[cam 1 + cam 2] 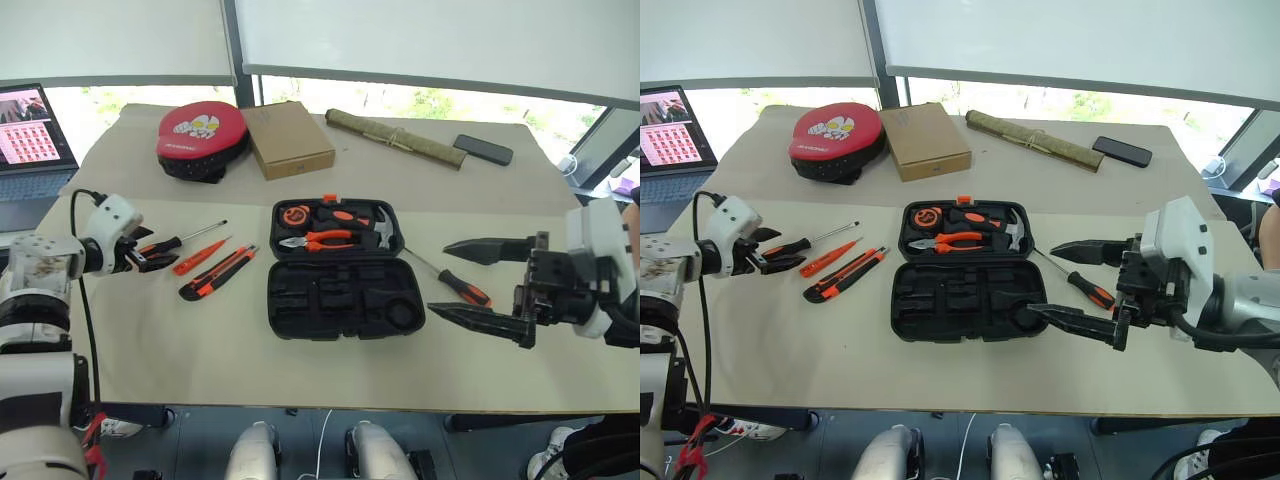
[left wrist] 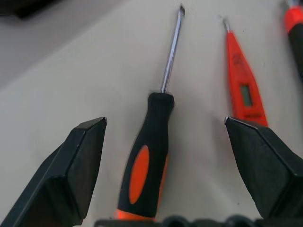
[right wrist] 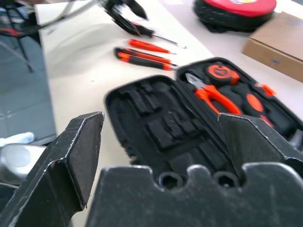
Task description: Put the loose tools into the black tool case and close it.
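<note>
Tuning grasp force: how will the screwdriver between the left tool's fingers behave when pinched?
The screwdriver looks rigid, with a steel shaft. Its rounded handle could roll on the table if nudged. The handle looks grippy, so it is probably not slippery.

the table (image 1: 150, 340) in front of the open black tool case (image 1: 345, 298) looks bare, maybe room to pass; a screwdriver (image 1: 455, 280) lies just beside its right edge.
</note>
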`<state>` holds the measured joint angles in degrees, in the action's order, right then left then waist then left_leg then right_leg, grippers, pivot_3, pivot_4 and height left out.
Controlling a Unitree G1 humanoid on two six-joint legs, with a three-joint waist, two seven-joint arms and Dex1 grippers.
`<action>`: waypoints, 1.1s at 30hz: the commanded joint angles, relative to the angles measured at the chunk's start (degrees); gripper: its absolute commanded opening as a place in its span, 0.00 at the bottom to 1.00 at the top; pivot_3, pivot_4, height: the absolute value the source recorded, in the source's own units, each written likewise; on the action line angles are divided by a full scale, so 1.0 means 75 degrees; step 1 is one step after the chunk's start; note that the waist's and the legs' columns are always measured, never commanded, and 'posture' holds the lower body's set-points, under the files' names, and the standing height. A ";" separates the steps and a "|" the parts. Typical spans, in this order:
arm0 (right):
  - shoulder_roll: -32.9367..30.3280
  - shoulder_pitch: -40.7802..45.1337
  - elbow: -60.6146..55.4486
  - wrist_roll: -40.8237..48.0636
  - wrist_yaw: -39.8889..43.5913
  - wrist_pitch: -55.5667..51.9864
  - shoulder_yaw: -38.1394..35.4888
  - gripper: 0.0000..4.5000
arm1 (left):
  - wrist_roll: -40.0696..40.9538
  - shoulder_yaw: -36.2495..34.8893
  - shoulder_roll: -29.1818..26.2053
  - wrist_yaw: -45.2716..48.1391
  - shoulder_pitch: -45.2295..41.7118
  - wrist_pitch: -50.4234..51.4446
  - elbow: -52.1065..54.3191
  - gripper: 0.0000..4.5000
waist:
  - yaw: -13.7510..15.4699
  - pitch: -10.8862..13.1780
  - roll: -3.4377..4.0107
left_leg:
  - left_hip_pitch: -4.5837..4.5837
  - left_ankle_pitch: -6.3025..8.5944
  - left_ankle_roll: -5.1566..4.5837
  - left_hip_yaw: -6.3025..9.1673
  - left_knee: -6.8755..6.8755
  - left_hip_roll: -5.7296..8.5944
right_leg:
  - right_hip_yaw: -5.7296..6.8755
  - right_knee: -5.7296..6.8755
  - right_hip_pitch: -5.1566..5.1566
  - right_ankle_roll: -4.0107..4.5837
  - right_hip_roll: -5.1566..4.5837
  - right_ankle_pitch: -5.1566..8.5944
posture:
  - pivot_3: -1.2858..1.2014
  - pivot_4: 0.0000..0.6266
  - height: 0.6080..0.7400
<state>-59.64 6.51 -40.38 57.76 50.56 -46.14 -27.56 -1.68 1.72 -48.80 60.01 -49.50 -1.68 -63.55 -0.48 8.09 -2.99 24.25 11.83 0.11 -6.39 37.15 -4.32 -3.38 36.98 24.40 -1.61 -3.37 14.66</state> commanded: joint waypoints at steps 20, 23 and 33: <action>0.0077 -0.1209 -0.0499 0.0394 -0.0527 0.0082 -0.1068 1.00 | 0.0520 -0.0751 0.0270 0.1088 -0.1176 0.0336 -0.0143 0.20 | 0.0060 0.0010 -0.0024 | 0.0026 0.0007 -0.0012 0.0034 0.0087 -0.0006 | 0.0032 0.0030 -0.0017 -0.0008 -0.0002 -0.0004 | 0.52 0.24 1.00; 0.0145 -0.1417 -0.0534 0.0358 -0.0518 0.0092 -0.1052 1.00 | 0.1150 -0.0801 0.0475 0.1983 -0.0997 0.0933 0.1587 0.20 | 0.0149 0.0009 -0.0029 | 0.0058 0.0007 -0.0011 0.0065 0.0106 -0.0007 | 0.0065 0.0027 -0.0017 -0.0011 -0.0004 -0.0007 | 0.52 0.24 1.00; 0.0151 -0.1866 -0.0106 -0.0393 -0.0518 0.0128 -0.1019 1.00 | 0.0866 0.1256 0.1648 0.2741 0.0054 0.1341 0.5729 0.20 | 0.0156 0.0001 -0.0007 | 0.0058 0.0003 -0.0009 0.0108 0.0126 0.0000 | 0.0081 0.0029 -0.0040 -0.0013 0.0001 -0.0009 | 0.52 0.24 1.00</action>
<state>-58.56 -7.66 -41.64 56.12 47.18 -46.47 -33.57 6.37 9.67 -37.09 81.60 -47.09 9.45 -24.14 0.69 8.10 -3.04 24.72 11.86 0.04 -5.53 38.14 -4.32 -2.76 37.21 24.10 -1.71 -3.34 14.58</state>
